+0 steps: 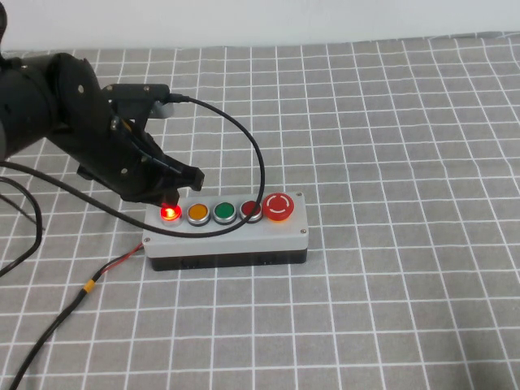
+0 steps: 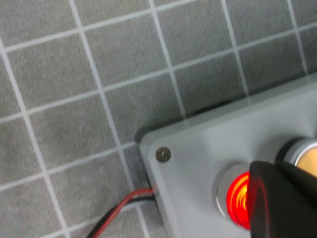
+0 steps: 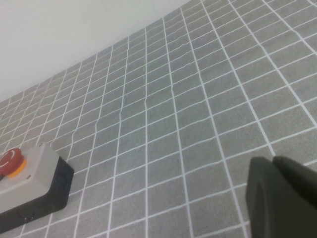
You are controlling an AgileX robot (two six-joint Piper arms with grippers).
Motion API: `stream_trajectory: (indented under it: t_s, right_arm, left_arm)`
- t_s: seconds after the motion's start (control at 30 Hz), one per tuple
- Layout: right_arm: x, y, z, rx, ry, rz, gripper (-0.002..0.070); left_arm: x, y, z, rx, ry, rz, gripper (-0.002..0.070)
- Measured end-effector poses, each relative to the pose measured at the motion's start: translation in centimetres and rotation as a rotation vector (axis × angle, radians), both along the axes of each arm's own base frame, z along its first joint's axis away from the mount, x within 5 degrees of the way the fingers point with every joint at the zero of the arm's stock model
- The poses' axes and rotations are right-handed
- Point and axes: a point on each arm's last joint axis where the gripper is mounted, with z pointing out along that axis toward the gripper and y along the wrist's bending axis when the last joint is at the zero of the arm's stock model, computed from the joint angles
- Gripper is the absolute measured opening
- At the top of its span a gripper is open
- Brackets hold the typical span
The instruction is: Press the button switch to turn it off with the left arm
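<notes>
The button switch is a small red dome, glowing, at the left end of the grey box. It also shows lit in the left wrist view, on the box top. My black left gripper is shut and empty, with its tip just above the back of the button. In the left wrist view the gripper covers one side of the button; I cannot tell whether they touch. My right gripper is shut and empty above bare cloth, far from the box.
The box also carries an orange button, a green button, a dark red button and a big red mushroom button. A black cable loops over them. A red and black wire leaves the box's left end.
</notes>
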Motion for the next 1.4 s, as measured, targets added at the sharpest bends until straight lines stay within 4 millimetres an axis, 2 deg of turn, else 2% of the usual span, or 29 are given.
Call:
stream_trajectory:
  t_s: [0.13,0.43,0.53,0.63,0.87,1.0,1.17,1.4]
  right_arm:
    - [0.0,0.0,0.0,0.0,0.0,0.0,-0.0017]
    - [0.0,0.0,0.0,0.0,0.0,0.0,-0.0017]
    - [0.0,0.0,0.0,0.0,0.0,0.0,-0.0017]
    - [0.0,0.0,0.0,0.0,0.0,0.0,-0.0017]
    - [0.0,0.0,0.0,0.0,0.0,0.0,-0.0017]
    - [0.0,0.0,0.0,0.0,0.0,0.0,-0.0017]
    - [0.0,0.0,0.0,0.0,0.0,0.0,-0.0017]
    - [0.0,0.0,0.0,0.0,0.0,0.0,-0.0017]
  left_arm:
    - [0.4,-0.2,-0.5,-0.005,0.013,0.003,-0.0003]
    - [0.3,-0.2,-0.1,-0.011,0.007,0.004,-0.0003]
    - [-0.8,0.2,1.3,-0.008,0.004,-0.006,-0.0003]
    - [-2.2,0.7,3.8,-0.012,-0.05,-0.013,-0.0003]
    - [-7.5,2.5,12.4,-0.08,-0.303,-0.005,-0.0003]
    - [-11.2,3.9,15.6,-0.095,-0.417,0.019,-0.0003]
    - [-16.4,5.7,17.6,-0.126,-0.514,0.052,-0.0003]
    - [-24.5,8.3,17.4,-0.19,-0.633,0.09,-0.0003]
